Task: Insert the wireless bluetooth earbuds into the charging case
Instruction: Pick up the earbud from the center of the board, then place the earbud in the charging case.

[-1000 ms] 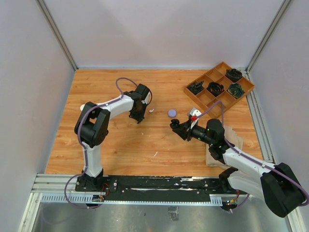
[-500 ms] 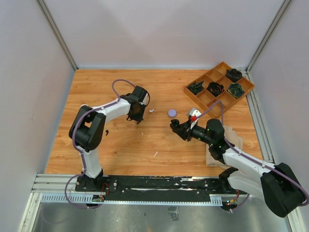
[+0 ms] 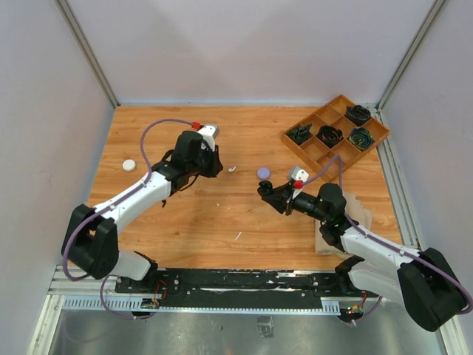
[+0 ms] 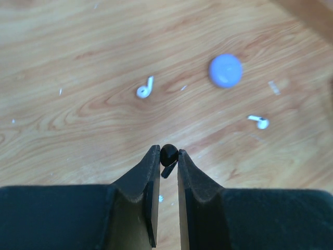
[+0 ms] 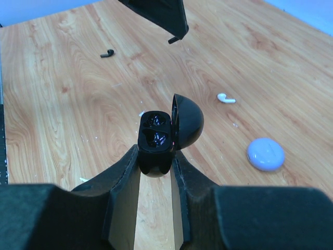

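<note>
My left gripper (image 4: 168,156) is shut on a tiny black earbud (image 4: 167,154), pinched at the fingertips above the wood. In the top view the left gripper (image 3: 218,165) hangs left of centre. The right gripper (image 5: 155,156) is shut on the black charging case (image 5: 155,136). The case's lid (image 5: 187,122) stands open and both sockets look empty. The right gripper (image 3: 275,194) holds it mid-table. Loose on the table are two white earbuds (image 4: 145,88) (image 4: 259,121) and a black earbud (image 5: 107,53). The left fingertips (image 5: 158,15) show above the case.
A lavender disc (image 3: 263,172) lies between the grippers, and a white disc (image 3: 129,165) lies far left. A wooden compartment tray (image 3: 304,150) with dark coiled items stands at the back right. A thin white sliver (image 3: 238,236) lies near the front. Crumpled paper (image 3: 358,211) sits under the right arm.
The left arm has stretched out and its wrist has turned, carrying the gripper a little right. Its jaws closed slightly. The right arm has barely moved.
</note>
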